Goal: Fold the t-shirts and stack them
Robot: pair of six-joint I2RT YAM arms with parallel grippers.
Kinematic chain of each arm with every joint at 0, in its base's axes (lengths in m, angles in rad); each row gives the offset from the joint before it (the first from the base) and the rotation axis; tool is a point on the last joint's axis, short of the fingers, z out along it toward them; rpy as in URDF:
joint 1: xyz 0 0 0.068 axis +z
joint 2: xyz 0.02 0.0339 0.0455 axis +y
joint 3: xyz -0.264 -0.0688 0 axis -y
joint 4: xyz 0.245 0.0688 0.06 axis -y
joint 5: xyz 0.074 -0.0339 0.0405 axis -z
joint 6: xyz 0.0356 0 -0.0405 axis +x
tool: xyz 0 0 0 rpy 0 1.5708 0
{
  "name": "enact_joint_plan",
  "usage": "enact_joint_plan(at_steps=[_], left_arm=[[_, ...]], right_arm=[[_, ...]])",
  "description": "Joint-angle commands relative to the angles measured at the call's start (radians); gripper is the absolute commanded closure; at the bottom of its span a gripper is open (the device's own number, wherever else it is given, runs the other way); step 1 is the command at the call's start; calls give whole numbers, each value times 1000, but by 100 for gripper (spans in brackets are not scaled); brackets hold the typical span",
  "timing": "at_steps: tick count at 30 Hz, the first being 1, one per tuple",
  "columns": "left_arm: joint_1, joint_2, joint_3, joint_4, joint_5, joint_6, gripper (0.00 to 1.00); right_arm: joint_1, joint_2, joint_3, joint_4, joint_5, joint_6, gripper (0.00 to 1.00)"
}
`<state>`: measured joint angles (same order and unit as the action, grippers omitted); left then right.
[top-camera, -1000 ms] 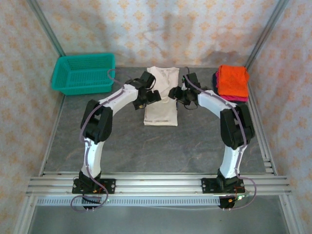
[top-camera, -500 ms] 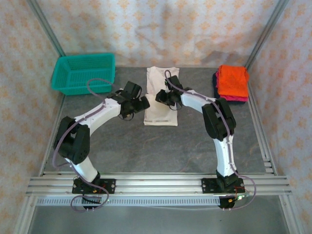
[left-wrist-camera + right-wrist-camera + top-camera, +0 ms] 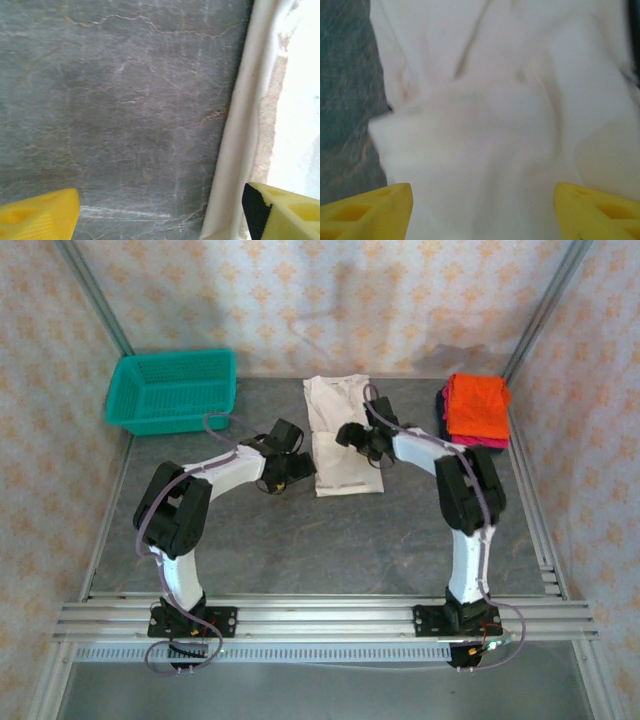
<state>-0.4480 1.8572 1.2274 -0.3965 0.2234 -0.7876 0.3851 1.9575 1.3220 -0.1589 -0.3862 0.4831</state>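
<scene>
A white t-shirt [image 3: 345, 455] lies folded into a long strip in the middle of the table, slightly askew. My left gripper [image 3: 300, 468] is low at its left edge and open. In the left wrist view the shirt's rolled edge [image 3: 245, 130] runs between the yellow fingertips [image 3: 42, 215], the right one over the cloth. My right gripper [image 3: 348, 434] hovers over the middle of the shirt. It is open, with white cloth [image 3: 485, 125] spread below the gap and nothing pinched. Folded orange, pink and dark shirts [image 3: 476, 408] are stacked at the back right.
A teal mesh basket [image 3: 172, 390] stands at the back left. Bare grey tabletop [image 3: 330, 550] stretches in front of the shirt. Metal frame rails [image 3: 320, 620] run along the near edge, and patterned walls close in the sides and back.
The right gripper has opened and shifted a little right over the shirt. The left gripper has come nearer and lower at the shirt's left edge. The strip's lower end has swung right.
</scene>
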Motion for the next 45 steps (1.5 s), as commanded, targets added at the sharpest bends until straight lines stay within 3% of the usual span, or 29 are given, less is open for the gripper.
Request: enact_joint_plan(at_steps=[1,4,6,10,27,29,35,39,45], left_arm=[[-11,4,-13,81,66,-12,16],[-40,-11,-24,105,87,-11,15],[-60,-25,-47,143,106,-27,13],[-91,-30,-87,195,119,-52,12],[-117,19,-125,278,135,-101,18],[-119,29,-127,285,135,-104,19],[-123,71,-134,306,133,-122,29],[-125,82,-136,312,126,-124,38],[-125,98,-114,308,134,-127,72]], right_arm=[[-7,-169,-158,90,43,29,25],[-24,-278,-293,95,20,37,27],[-57,-316,-356,97,-65,33,30],[-90,-347,-414,16,-137,-58,35],[-122,-230,-435,-18,-248,-130,40],[-122,-218,-437,-15,-267,-127,46],[-122,-227,-443,-11,-255,-103,97],[-122,-237,-440,-19,-253,-100,100],[-123,-242,-438,-27,-252,-97,100]])
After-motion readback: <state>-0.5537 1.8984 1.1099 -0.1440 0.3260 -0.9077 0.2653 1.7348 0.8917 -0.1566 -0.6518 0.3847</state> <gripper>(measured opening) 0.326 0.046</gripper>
